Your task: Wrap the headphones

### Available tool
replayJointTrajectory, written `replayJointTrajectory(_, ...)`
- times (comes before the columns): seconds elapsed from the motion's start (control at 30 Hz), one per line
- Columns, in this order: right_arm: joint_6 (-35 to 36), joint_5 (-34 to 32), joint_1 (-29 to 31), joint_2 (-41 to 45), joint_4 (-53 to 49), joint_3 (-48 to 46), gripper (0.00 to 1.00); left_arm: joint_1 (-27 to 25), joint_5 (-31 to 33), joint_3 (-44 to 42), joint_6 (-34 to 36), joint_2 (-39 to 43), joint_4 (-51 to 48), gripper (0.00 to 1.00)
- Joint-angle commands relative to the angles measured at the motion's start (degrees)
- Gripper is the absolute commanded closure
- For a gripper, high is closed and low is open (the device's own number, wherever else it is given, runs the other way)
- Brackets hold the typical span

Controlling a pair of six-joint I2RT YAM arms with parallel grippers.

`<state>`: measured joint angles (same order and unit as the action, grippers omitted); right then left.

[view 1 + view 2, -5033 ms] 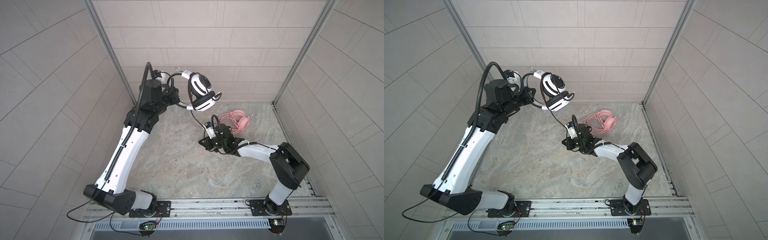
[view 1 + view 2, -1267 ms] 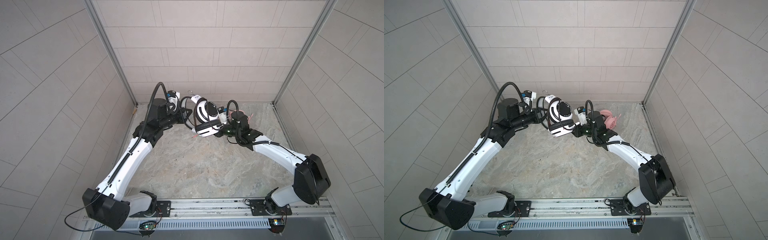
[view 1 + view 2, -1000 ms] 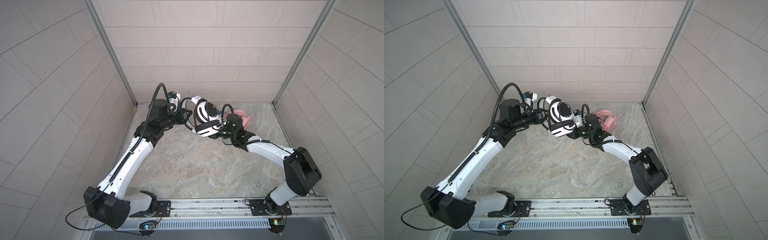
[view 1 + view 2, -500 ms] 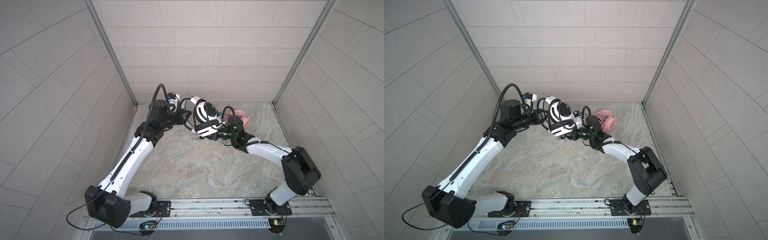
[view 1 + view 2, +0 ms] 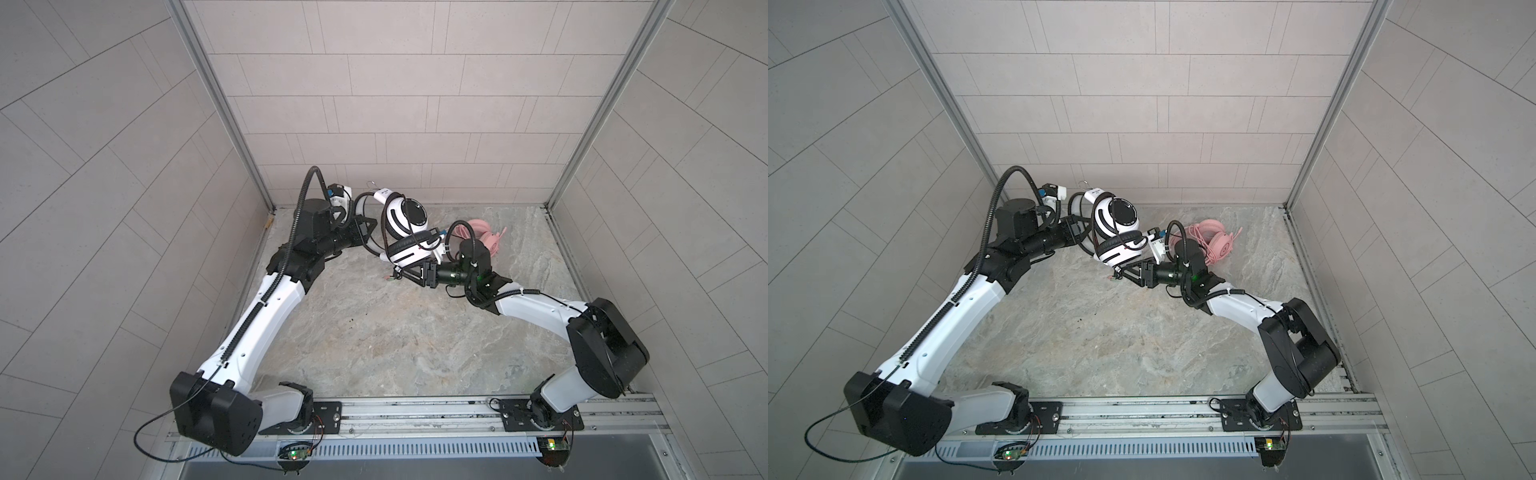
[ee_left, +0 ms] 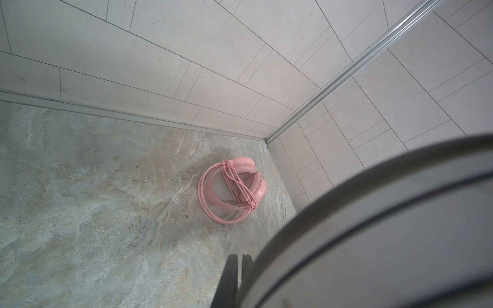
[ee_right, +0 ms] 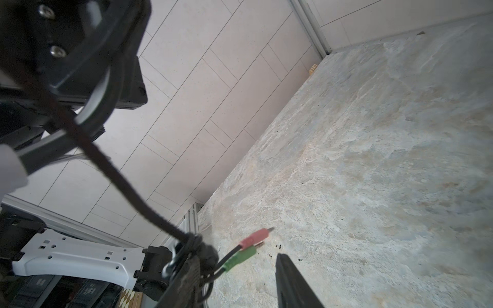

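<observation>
So that its black cable [image 7: 128, 192] could be wound, we held the white-and-black headset [image 5: 405, 230] aloft, left gripper [image 5: 368, 230] clamped on its headband [image 6: 373, 226], right gripper [image 5: 398, 275] parted around the plugs [image 7: 250, 245]; the pink headset [image 5: 1220, 245] lay wrapped near the back wall [image 5: 395, 124].

The light is bright, soft and even in both top views, and it may come from above. The arms [image 5: 270, 316] cast only faint shadows on the floor [image 5: 374, 340]. Tile lines on the walls [image 5: 83, 187] stay straight out to the edges. In the left wrist view the white headset [image 6: 386, 240], close to the lens, is a big grey blur, but the pink headset [image 6: 257, 186] is sharp. In the right wrist view the cable [image 7: 125, 186] and plugs [image 7: 253, 237] look soft.
</observation>
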<state>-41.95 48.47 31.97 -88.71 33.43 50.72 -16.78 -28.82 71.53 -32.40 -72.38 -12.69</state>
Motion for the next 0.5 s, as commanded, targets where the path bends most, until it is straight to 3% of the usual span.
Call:
replayJointTrajectory(0.0, -1.41, 1.78, 1.41, 0.27, 4.35, 0.03, 0.52, 0.42, -0.76, 0.66, -2.23, 1.85, 4.42, 1.0)
replayJointTrajectory(0.23, 3.06, -1.22, 1.43, 0.96, -0.67, 0.36, 0.5, 0.44, 0.47, 0.44, -2.53, 2.78, 4.62, 1.0)
replayJointTrajectory(0.47, 19.83, -17.96, 0.51, 7.64, -20.25, 2.25, 0.49, 0.55, -0.35, 0.71, -2.34, 2.55, 4.06, 1.0)
